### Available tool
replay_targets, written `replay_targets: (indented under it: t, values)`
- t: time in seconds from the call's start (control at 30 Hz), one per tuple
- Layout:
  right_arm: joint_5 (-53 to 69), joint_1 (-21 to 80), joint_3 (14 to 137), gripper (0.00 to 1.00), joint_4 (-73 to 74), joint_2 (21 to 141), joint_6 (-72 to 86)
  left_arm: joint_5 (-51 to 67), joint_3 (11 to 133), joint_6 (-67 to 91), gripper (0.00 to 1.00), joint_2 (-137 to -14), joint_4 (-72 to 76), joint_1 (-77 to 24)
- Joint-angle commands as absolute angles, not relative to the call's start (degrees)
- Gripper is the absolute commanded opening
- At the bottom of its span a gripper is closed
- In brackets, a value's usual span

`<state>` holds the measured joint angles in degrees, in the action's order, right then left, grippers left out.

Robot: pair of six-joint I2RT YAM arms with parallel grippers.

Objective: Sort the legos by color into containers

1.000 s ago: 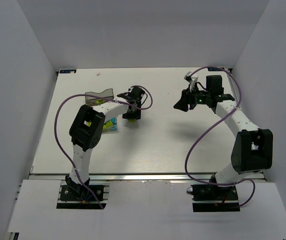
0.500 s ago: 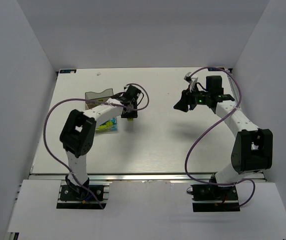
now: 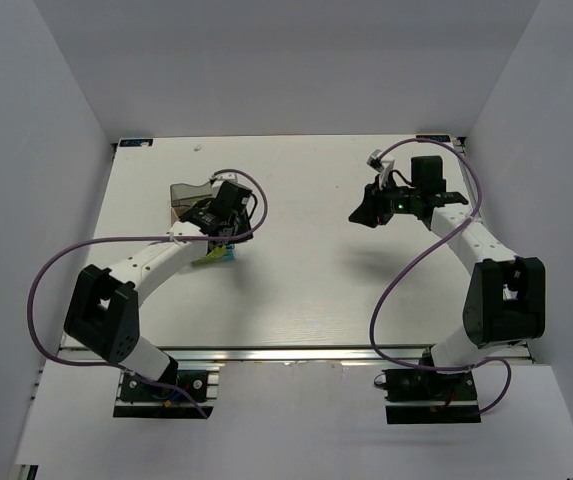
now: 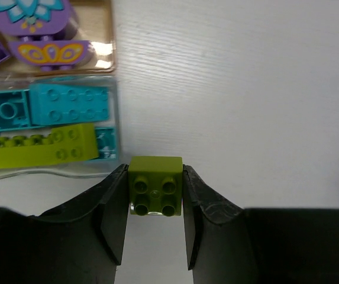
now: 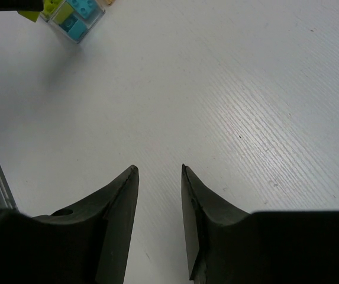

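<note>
Trays sit leftmost in our left wrist view: the amber tray [image 4: 111,35] holds purple pieces [image 4: 45,50], and just below it the clear tray [image 4: 118,118] holds teal bricks [image 4: 68,103] and a long lime brick [image 4: 39,148]. Near that tray's corner, over the table [image 4: 246,89], our left gripper [image 4: 155,198] clamps a square lime-green brick [image 4: 155,185] (four studs face the lens). Well apart on the right, our right gripper [image 5: 159,171] hangs above the table, jaws narrowly parted with nothing between them.
</note>
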<state>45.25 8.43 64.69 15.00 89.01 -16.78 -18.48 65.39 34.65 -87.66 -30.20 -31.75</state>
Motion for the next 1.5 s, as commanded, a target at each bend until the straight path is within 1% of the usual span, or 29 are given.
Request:
replay_targets:
  t: [0.0,0.13,0.37,0.47,0.6,0.63,0.83,0.93,1.13,1.27,1.33,1.37,1.4,1.43,1.47]
  values:
    - [46.93,9.05,64.6,0.4,14.76,87.98,-17.67,-20.74,62.15,36.21,0.08,-84.12,-30.15,-28.66]
    - [46.93,9.4,64.95,0.4,14.94,88.15,-17.84,-19.78,59.51,35.25,0.08,-81.74,-27.87,-24.97]
    - [46.5,9.75,64.69,0.4,15.12,87.89,-17.84,-17.84,58.71,33.4,0.11,-83.93,-25.49,-22.76]
    - [46.14,9.76,64.51,0.41,15.21,87.63,-17.93,-17.93,58.97,32.87,0.2,-85.07,-25.23,-22.41]
    - [46.14,9.93,64.34,0.42,15.47,87.54,-18.11,-18.54,59.5,32.43,0.41,-86.3,-24.35,-22.06]
    - [46.14,10.02,64.34,0.42,15.47,87.45,-18.19,-18.63,60.11,32.26,0.48,-86.66,-24.35,-22.06]
    - [45.88,10.02,64.69,0.43,15.99,87.36,-18.81,-18.98,62.14,31.9,0.68,-88.42,-24.96,-22.06]
    - [45.62,10.02,64.86,0.43,16.61,87.19,-19.51,-19.25,62.49,32.26,0.98,-87.63,-24.96,-22.06]
    - [45.09,10.02,65.13,0.43,17.66,87.19,-20.56,-19.78,63.98,32.78,0.98,-84.38,-26.02,-22.06]
    - [43.6,10.11,67.49,0.45,20.03,87.45,-23.02,-18.81,63.2,33.83,0.98,-78.94,-25.84,-22.06]
    - [42.63,10.02,68.37,0.48,20.83,87.36,-23.9,-17.93,62.23,33.93,0.98,-76.91,-25.14,-22.06]
    - [42.37,10.02,69.07,0.51,21.53,87.36,-24.78,-17.41,61.79,34.01,0.98,-75.08,-24.88,-22.06]
    - [42.1,10.02,69.52,0.61,22.23,87.45,-25.48,-16.27,61.0,34.01,0.98,-74.19,-24.61,-22.06]
    - [41.32,10.02,69.96,0.65,23.11,87.54,-26.45,-15.56,60.56,33.84,0.98,-73.22,-23.91,-22.06]
    - [40.79,10.02,70.74,0.87,24.25,87.45,-27.41,-15.03,60.21,33.75,0.98,-72.34,-23.65,-22.06]
